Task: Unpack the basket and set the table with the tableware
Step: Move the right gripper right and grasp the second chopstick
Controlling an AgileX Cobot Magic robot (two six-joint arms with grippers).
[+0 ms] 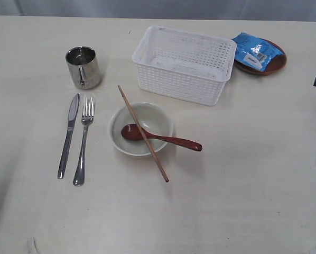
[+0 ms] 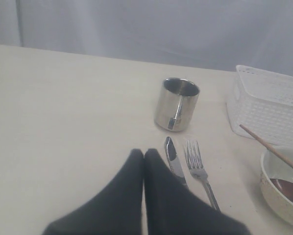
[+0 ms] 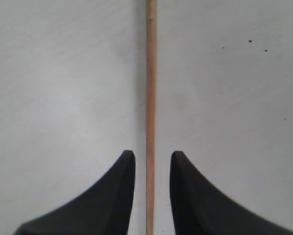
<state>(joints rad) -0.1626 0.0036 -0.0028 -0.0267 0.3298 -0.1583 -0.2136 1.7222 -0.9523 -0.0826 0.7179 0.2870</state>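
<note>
Right wrist view: the chopstick (image 3: 150,88) lies long-ways between the two sides of the right end effector (image 3: 152,155), which stand apart, not touching it.

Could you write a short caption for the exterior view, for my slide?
Basket, cup, knife and fork on the table; spoon and one chopstick rest on the bowl.

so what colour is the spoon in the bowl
The spoon is glossy reddish-brown, clearest in the exterior view.
</note>
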